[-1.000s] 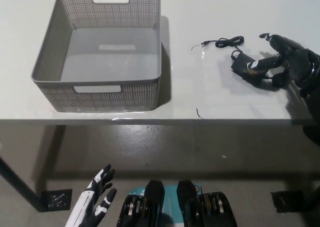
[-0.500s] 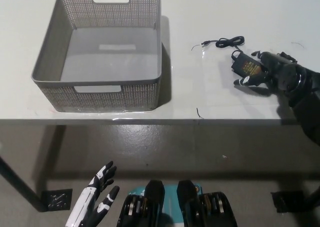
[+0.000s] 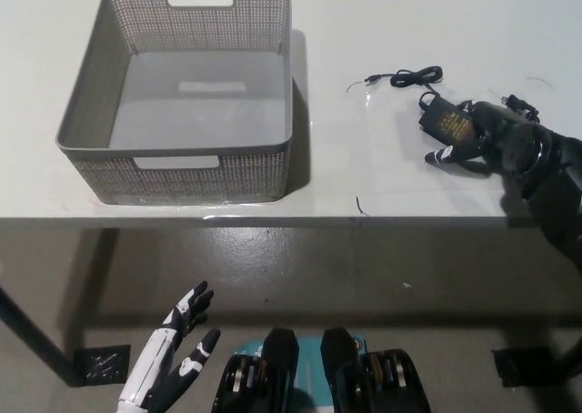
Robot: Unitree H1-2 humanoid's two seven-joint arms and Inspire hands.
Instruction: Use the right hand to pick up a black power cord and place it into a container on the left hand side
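One grasp just forming: at frame right the black right robot hand (image 3: 486,142) curls over the power cord (image 3: 445,119) on the counter (image 3: 364,167), leaving the lift and the upper-left basket (image 3: 273,154) drop undone.

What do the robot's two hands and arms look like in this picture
The left hand is white with black fingertips and black patches along the fingers, on a slim white forearm. The right hand is black all over with pale fingertips, and it joins a bulky black arm with a round wrist section.
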